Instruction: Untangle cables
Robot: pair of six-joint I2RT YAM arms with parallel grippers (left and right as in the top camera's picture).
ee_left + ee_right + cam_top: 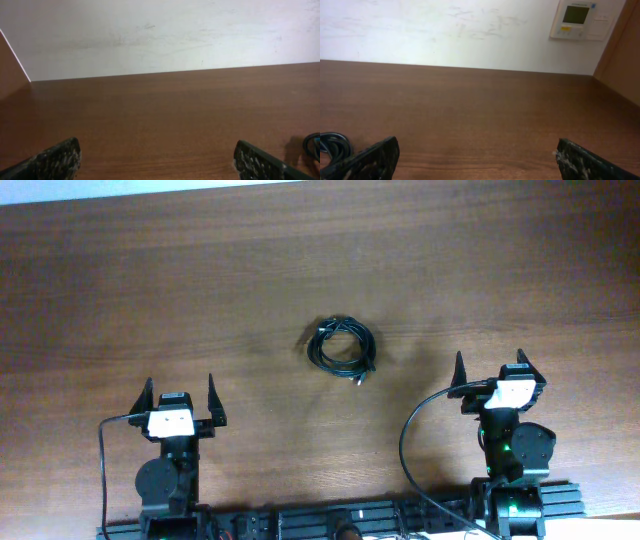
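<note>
Seen from overhead, the cables (342,348) lie as one tight, roundish coil on the brown worktop (150,270). The coil sits ahead of both arms and between them, with no clear long axis, and a plug end trails back toward the robot. The left gripper (180,387) and right gripper (490,366) are both released and empty; the right looks slightly nearer. Each wrist view catches only an edge of the coil at its inner side
</note>
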